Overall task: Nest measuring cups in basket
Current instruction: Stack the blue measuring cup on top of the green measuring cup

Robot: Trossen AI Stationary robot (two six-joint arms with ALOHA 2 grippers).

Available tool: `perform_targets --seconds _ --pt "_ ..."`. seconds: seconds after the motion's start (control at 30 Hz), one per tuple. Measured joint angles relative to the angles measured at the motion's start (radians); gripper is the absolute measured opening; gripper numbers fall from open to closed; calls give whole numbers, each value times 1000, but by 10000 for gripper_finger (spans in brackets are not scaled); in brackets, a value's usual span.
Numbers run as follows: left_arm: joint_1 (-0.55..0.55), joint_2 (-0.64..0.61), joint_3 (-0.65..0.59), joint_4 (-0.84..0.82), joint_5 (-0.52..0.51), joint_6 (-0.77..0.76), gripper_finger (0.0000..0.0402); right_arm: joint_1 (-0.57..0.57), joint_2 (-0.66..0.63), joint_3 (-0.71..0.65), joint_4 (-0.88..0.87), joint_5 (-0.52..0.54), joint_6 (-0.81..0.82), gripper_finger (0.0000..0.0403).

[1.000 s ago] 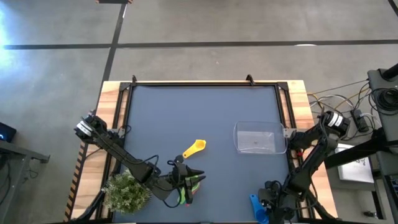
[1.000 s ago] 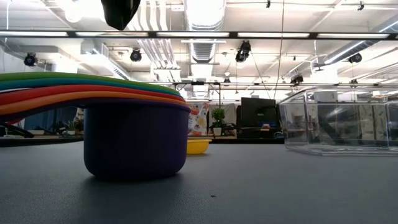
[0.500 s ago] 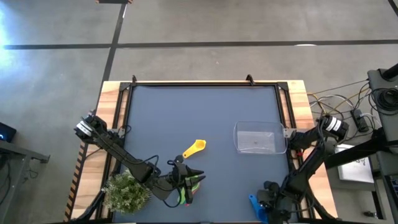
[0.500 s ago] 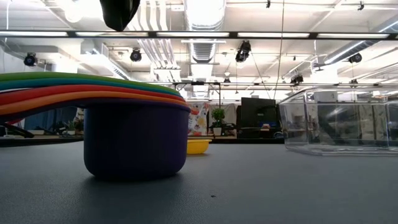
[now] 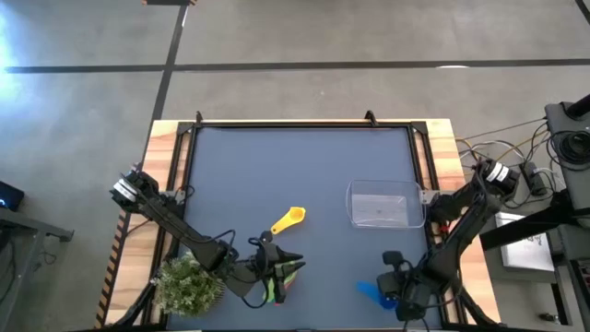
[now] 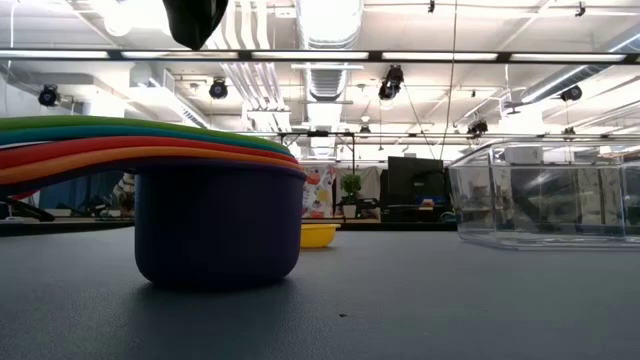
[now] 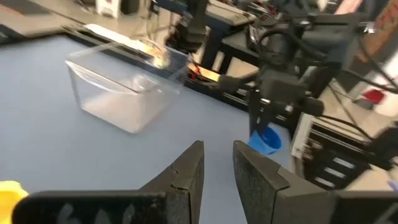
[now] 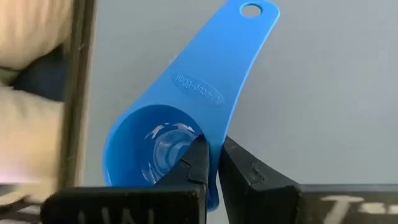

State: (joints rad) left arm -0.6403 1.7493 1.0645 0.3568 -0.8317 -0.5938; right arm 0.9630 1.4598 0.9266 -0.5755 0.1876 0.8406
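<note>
So, going left to right: potted plant [image 5: 187, 283] sits at the near-left corner of the table [image 5: 304, 175]. Just right of it the left gripper [image 5: 293, 265] hovers over a nested stack of measuring cups [image 5: 277, 281] at the near edge, left of centre. In the left wrist view its fingers [image 7: 186, 177] stand a narrow gap apart with nothing between them. Low view shows the stack close up: purple cup [image 6: 218, 228] at the bottom on the table, with orange, red, teal and green handles fanned above it. A bit farther back, near table centre, the yellow cup [image 5: 287, 220] lies alone on the mat, handle pointing near-left, apart from the stack. Right of that, the clear basket [image 5: 378, 205] sits near the right edge, upright, no cups inside; the low view [image 6: 545, 195] shows it the same. Near-right corner: right gripper [image 5: 395, 293] has the blue cup [image 5: 372, 293]. In the right wrist view its fingers [image 8: 200, 163] are pinched almost closed on the bowl rim of that blue cup [image 8: 186, 118], one finger inside the bowl and one outside, handle pointing away from the gripper. Blue cup is well apart from the basket, nearer than it.
</note>
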Motion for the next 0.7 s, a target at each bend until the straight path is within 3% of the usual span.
perform_targets --seconds 0.13,0.33,0.5,0.7 --pt "1 0 0 1 -65 67 68 -54 -14 69 -64 73 -142 10" --pt "1 0 1 1 -61 169 84 -140 -58 89 0 73 -384 10" --pt "1 1 39 2 32 211 138 -218 -152 11 168 -27 -520 9" --pt "5 67 162 -30 36 382 221 -289 -213 -51 218 -62 -627 9"
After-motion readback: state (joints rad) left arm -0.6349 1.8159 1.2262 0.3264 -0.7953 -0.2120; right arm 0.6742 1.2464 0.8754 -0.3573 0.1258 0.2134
